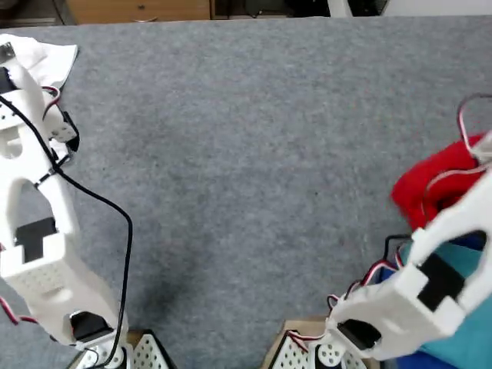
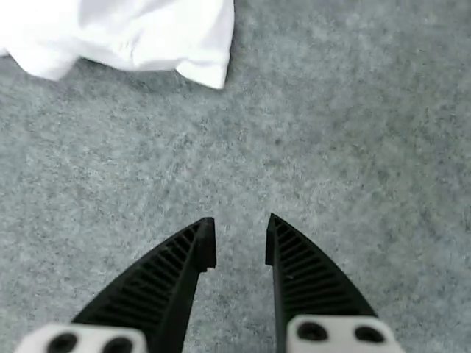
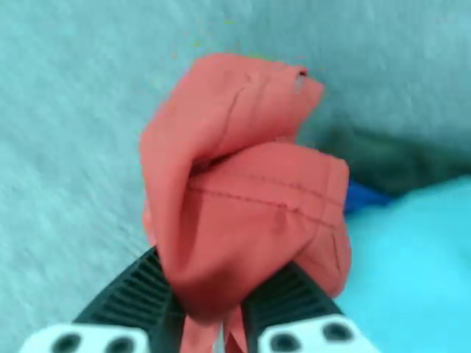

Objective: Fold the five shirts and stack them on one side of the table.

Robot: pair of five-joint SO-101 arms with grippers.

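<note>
A white shirt lies crumpled at the table's far left corner; in the left wrist view the white shirt lies just beyond my left gripper, which stands open over bare carpet. At the right edge a red shirt is bunched up. My right gripper is shut on the red shirt, whose cloth hangs out over the fingers. A turquoise shirt and a blue shirt lie under and beside it.
Grey carpet covers the table, with a wide bare stretch in the middle. The left arm's black cable trails over the carpet. Both arm bases stand at the near edge.
</note>
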